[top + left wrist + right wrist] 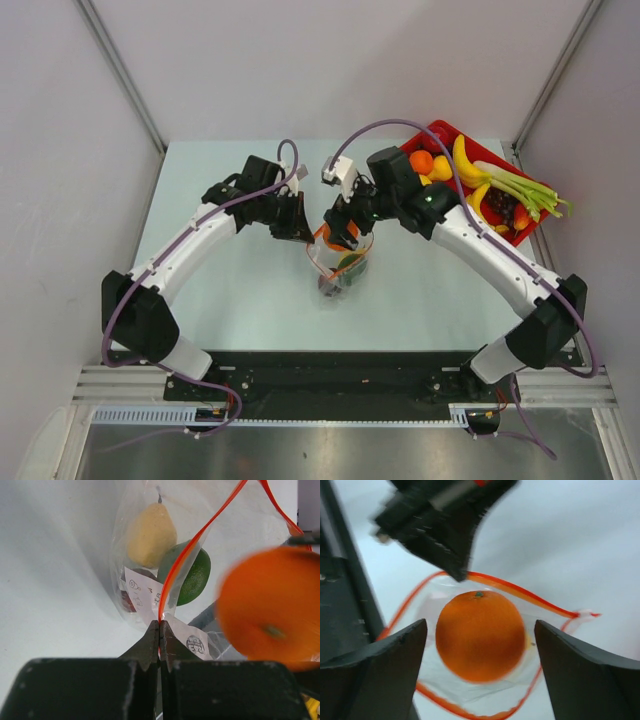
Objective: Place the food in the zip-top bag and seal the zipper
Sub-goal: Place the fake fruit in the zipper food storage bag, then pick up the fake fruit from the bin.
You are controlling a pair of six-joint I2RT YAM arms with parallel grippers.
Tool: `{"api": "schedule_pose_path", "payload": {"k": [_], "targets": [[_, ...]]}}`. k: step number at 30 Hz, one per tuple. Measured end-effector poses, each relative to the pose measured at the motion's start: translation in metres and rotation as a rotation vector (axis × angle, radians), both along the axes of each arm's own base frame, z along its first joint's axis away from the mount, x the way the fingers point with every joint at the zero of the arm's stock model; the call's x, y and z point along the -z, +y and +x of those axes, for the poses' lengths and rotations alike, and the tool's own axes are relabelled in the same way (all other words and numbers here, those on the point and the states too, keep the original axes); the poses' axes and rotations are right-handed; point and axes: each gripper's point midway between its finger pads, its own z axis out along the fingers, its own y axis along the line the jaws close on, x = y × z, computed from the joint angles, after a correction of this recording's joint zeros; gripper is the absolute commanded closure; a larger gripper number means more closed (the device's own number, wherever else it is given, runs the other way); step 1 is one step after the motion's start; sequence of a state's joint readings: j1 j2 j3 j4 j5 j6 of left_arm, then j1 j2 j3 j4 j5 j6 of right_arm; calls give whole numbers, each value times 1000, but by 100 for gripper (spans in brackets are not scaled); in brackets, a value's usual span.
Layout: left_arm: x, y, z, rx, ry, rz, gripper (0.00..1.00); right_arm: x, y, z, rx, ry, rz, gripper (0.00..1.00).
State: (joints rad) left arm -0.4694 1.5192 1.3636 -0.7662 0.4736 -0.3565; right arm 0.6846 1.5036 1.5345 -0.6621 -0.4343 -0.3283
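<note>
- The right gripper [480, 622] hangs with its fingers spread wide over the mouth of the clear crinkly zip-top bag [122, 540]. The round glossy orange fruit [267, 610] sits between the fingers, with a gap showing on either side.
- The left gripper [159, 630] is pressed together on one end of the thin orange-red zipper strip [200, 535], pinching the mouth edge and holding it up.
- The key relation: the orange lies straight beyond the right fingers, framed by the loop of the zipper. The mouth's long axis runs away from the left pinch, so the right arm is nearer the free end for sealing.
- Already inside the bag are a yellow pear-shaped fruit [150, 532] and a green round fruit [195, 575].
- Hard to tell: the orange is blurred in the left wrist view (likely loose, as I judge it), and I cannot say whether it has cleared the zipper line. A dark fruit behind the bag's paper label is mostly hidden, and the two grippers cover the bag mouth from above.
</note>
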Motion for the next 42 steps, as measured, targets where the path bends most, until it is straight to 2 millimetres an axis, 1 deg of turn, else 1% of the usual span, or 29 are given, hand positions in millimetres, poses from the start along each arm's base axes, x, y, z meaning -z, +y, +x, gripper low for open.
{"api": "schedule_pose_path", "payload": {"k": [3, 5, 8, 10, 12, 13, 15, 17, 19, 20, 21, 22, 23, 24, 28, 30, 32, 36, 42], "targets": [[0, 0, 0, 0, -1, 0, 100, 14, -5, 15, 56, -37, -71, 0], [-1, 0, 0, 0, -2, -1, 100, 18, -12, 23, 94, -67, -108, 0], [-1, 0, 0, 0, -3, -1, 100, 13, -18, 32, 130, -115, -123, 0], [-1, 0, 0, 0, -3, -1, 100, 6, -24, 37, 154, -139, -117, 0], [-1, 0, 0, 1, -3, -1, 100, -6, -34, 44, 190, -149, -82, 0], [-1, 0, 0, 1, -4, -1, 100, -13, -45, 53, 225, -153, -57, 0], [-1, 0, 0, 2, -5, -1, 100, -24, -74, 78, 325, -146, -6, 0], [-3, 0, -1, 3, -11, -3, 100, -29, -116, 111, 459, -128, 42, 0], [-4, 1, -1, 7, -20, -3, 100, -25, -159, 148, 593, -100, 68, 0], [-5, 1, -1, 8, -22, -3, 100, -20, -178, 166, 650, -86, 78, 1], [-5, 1, -1, 9, -25, -3, 100, -12, -191, 178, 688, -70, 80, 1], [-6, 1, -1, 11, -28, -3, 100, 1, -205, 195, 732, -43, 83, 1], [-6, 1, -1, 12, -28, -2, 100, 12, -213, 205, 756, -23, 83, 1], [-6, 1, -1, 13, -28, -2, 100, 31, -222, 216, 791, 19, 82, 0], [-6, 1, -1, 12, -30, -1, 100, 91, -243, 245, 871, 141, 62, 0], [-5, 1, -1, 11, -30, 0, 100, 113, -250, 258, 905, 180, 52, 0], [-5, 2, 0, 10, -31, 2, 100, 130, -253, 270, 927, 204, 39, 0], [-5, 2, 0, 8, -33, 5, 100, 151, -253, 287, 945, 235, 40, 0], [-4, 3, 1, 8, -40, 14, 100, 176, -251, 288, 956, 288, 28, 0]]}}
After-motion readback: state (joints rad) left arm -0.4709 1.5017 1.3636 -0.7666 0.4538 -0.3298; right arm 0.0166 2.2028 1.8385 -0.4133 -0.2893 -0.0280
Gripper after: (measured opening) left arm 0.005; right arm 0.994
